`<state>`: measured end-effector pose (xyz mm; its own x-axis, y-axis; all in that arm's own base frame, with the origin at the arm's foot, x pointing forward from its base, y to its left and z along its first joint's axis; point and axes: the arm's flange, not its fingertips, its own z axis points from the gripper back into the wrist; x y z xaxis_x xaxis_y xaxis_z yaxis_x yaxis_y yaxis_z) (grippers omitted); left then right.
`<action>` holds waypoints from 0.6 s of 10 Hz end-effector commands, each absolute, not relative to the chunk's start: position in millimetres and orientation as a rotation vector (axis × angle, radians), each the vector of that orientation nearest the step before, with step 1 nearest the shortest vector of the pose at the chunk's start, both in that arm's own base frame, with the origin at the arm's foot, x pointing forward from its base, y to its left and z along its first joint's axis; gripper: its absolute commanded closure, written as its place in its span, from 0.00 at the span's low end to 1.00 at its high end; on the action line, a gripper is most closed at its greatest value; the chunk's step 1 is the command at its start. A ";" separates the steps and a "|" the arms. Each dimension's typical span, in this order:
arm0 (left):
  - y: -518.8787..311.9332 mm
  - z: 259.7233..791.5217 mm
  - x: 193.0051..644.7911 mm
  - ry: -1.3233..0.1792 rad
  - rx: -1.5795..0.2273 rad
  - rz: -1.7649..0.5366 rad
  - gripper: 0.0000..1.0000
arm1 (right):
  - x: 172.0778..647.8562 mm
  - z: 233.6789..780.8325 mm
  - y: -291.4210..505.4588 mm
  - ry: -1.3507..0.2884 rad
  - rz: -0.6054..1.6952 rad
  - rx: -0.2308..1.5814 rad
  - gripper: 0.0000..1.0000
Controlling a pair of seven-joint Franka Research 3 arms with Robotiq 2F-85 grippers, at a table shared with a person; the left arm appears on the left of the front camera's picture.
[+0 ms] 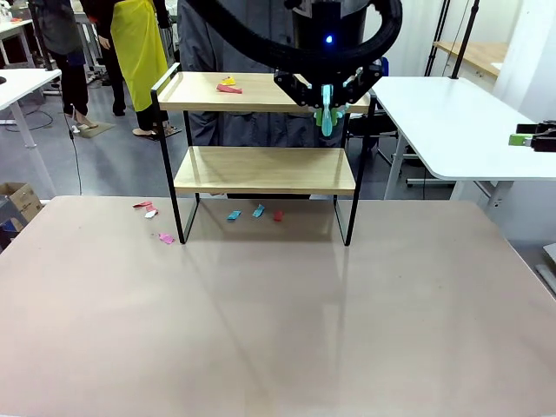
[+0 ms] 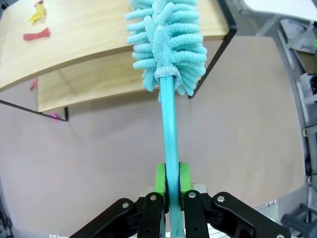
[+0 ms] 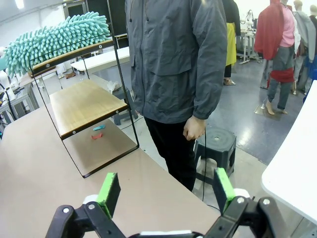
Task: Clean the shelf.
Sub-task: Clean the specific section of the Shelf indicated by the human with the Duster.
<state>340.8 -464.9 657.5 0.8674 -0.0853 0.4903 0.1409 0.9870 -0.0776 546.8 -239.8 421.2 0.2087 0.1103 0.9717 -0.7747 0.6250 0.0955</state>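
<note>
The left tool (image 2: 172,176) is clenched on the handle of the teal duster (image 2: 166,44). The handle's lower end sticks out past the pads (image 2: 159,176) toward the wrist. The fluffy head lies over the right end of the top board of the shelf (image 1: 261,169), contact unclear. The shelf stands at the far middle of the surface (image 1: 278,330), with scraps (image 1: 229,85) on top. The right tool (image 3: 166,191), released, is cut off at the front view's right edge.

**Front view:** fixed camera on the robot's side, looking slightly down across the table (image 1: 278,330) at the shelf (image 1: 261,169), mid-distance. **Left wrist view:** close above the shelf, looking down along the duster (image 2: 166,54). **Right wrist view:** low, from the table's right side, facing the shelf's end and the person (image 3: 178,74). All views share the shelf.
</note>
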 end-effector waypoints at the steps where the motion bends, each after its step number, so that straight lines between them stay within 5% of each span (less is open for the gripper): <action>1: -444.4 658.3 347.4 -0.491 -0.085 -0.069 0.87 | 547.7 423.1 -238.2 -1.211 0.689 0.665 0.00; 6: -374.2 657.3 366.6 -0.427 -0.042 0.023 0.87 | 547.7 423.1 -238.2 -1.211 0.689 0.665 0.00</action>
